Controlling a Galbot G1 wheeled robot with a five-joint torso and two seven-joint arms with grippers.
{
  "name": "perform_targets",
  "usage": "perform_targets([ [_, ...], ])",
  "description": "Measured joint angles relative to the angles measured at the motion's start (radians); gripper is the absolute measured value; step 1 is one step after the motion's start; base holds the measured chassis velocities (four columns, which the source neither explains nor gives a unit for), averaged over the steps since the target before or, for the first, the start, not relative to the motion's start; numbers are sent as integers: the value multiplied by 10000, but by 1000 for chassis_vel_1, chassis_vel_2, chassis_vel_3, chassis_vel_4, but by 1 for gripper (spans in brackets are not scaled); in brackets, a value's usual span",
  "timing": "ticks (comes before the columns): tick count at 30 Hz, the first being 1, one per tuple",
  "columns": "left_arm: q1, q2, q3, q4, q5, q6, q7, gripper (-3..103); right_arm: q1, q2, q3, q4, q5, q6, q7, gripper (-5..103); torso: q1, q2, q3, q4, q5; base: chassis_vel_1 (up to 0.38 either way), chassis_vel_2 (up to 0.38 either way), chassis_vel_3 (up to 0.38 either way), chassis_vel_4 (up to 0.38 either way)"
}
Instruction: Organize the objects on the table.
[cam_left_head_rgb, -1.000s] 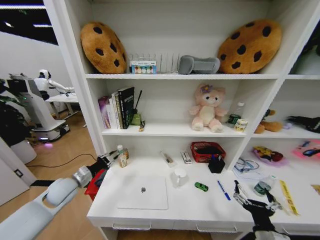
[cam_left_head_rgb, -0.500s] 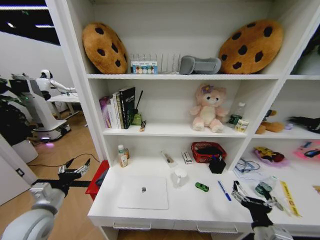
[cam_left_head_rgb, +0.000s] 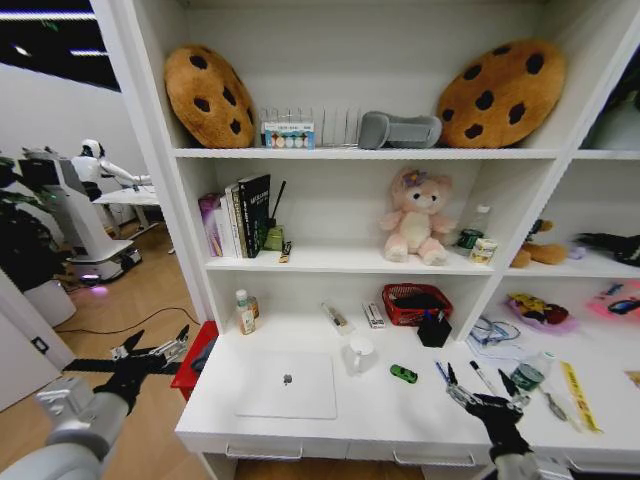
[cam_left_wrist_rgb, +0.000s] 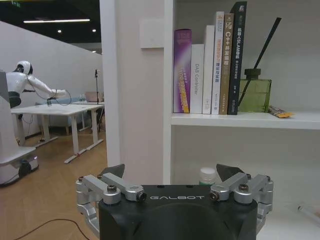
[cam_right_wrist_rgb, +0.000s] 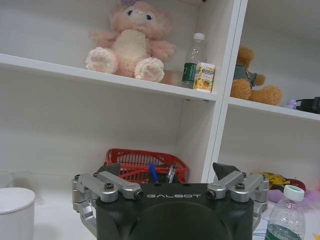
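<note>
Head view: red basket (cam_left_head_rgb: 415, 303) (dark items inside) on the table (cam_left_head_rgb: 380, 405); both grippers' fingers spread apart, holding nothing.

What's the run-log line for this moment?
left gripper: open, off desk's left end | right gripper: open, over desk front, right of car | laptop: closed, untouched

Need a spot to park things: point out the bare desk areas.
Free: the desk front strip from the laptop to the right tool, and between the laptop and the green toy car. Crowded: the back edge around the red basket, and the pens at right.
</note>
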Motion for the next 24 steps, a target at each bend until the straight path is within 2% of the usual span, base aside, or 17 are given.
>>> perform_targets([
  [4,-8,20,81,174,405,-69,311,100,11,59,-2,-26,-70,88,18,100,0,0,0,1,-1,0,0,0,0],
  [9,-9,27,96,204,444,-82,346,100,4,87,-2,-26,35,249,-23,100,0,0,0,1,0,0,0,0,0],
  [17,-18,34,111,219,447,-96,354,100,-97,54,-75,-200,80,574,-808,100,0,0,0,2,0,0,0,0,0],
  [20,-21,36,117,223,447,-101,358,100,-341,0,-83,-315,-6,881,-1433,100,0,0,0,1,0,0,0,0,0],
  [24,-23,37,119,226,447,-104,360,100,-416,45,-105,-331,-10,1007,-1529,100,0,0,0,2,0,0,0,0,0],
])
